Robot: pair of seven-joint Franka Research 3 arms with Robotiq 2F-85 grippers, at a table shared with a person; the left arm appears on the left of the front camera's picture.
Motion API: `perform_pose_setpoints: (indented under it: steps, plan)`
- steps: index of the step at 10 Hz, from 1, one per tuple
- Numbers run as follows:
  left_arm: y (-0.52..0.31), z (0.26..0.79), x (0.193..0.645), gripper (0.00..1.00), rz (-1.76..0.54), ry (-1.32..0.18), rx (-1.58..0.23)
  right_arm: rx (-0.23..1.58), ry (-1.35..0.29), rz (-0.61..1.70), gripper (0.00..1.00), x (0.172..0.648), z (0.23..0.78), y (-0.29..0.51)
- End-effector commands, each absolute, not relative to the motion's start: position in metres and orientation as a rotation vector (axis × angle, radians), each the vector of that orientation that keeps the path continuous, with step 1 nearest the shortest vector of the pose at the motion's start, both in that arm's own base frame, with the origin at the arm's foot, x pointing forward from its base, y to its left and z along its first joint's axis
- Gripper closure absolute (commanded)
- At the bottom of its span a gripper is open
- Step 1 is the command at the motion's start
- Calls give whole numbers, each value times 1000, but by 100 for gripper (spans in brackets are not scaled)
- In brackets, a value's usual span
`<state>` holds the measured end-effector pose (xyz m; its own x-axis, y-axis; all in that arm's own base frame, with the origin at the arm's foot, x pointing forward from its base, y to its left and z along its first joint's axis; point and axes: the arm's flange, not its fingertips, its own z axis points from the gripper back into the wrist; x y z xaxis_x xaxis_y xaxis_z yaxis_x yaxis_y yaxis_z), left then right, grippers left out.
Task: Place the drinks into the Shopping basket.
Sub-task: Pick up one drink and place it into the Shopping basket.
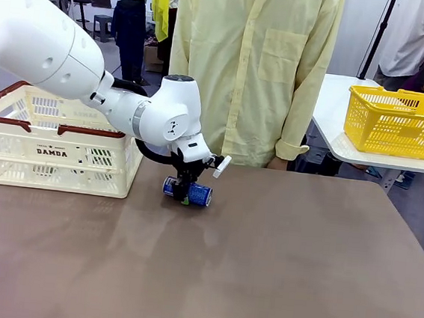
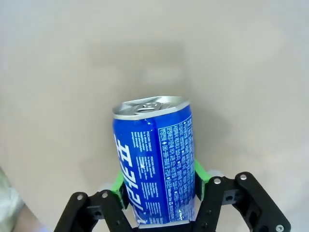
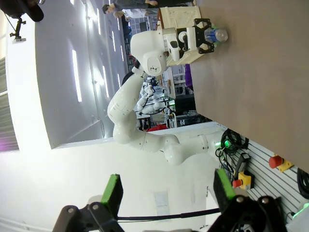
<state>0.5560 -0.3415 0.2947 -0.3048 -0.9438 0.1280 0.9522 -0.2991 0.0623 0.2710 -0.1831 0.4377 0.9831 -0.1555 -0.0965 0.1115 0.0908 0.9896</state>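
Observation:
A blue drink can (image 1: 188, 192) with white lettering and a silver top lies on its side on the brown table, near the far edge. My left gripper (image 1: 185, 199) comes down over it. In the left wrist view the green pads (image 2: 117, 183) press both sides of the can (image 2: 154, 159), so the gripper (image 2: 159, 186) is shut on it. The cream Shopping basket (image 1: 20, 122) with a red-brown rim stands at the far left of the table, to the left of the can. My right gripper (image 3: 166, 193) is open and holds nothing. Far off in its view are the left gripper (image 3: 199, 39) and the can (image 3: 216, 35).
A person in a yellow shirt (image 1: 250, 72) stands at the far side, right behind the can. A bright yellow mesh basket (image 1: 400, 121) sits on a white side table at the right. Bare brown tabletop (image 1: 276, 270) spreads across the front and right.

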Motion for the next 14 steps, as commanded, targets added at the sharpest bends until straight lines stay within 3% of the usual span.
perform_pose_setpoints:
  steps: [1,3,4,6,8,11,14]
  plan:
    - [-337,323,548,100,-1819,-210,-102,1467,-27,-202,0,269,441,-182]
    - [-339,382,534,100,-1587,-298,-77,1467,-27,-202,0,269,441,-182]
    - [-335,425,518,100,-1503,-236,-168,1467,-27,-202,0,269,441,-182]
    - [-318,508,494,100,-1274,-252,-79,1467,-27,-202,0,269,441,-182]
    - [-271,568,515,100,-976,-308,-33,1467,-27,-202,0,269,441,-182]
    - [-152,593,571,100,-418,-354,1,1467,-27,-202,0,269,441,-182]
    - [-50,588,612,100,-94,-416,77,1467,-27,-202,0,269,441,-182]
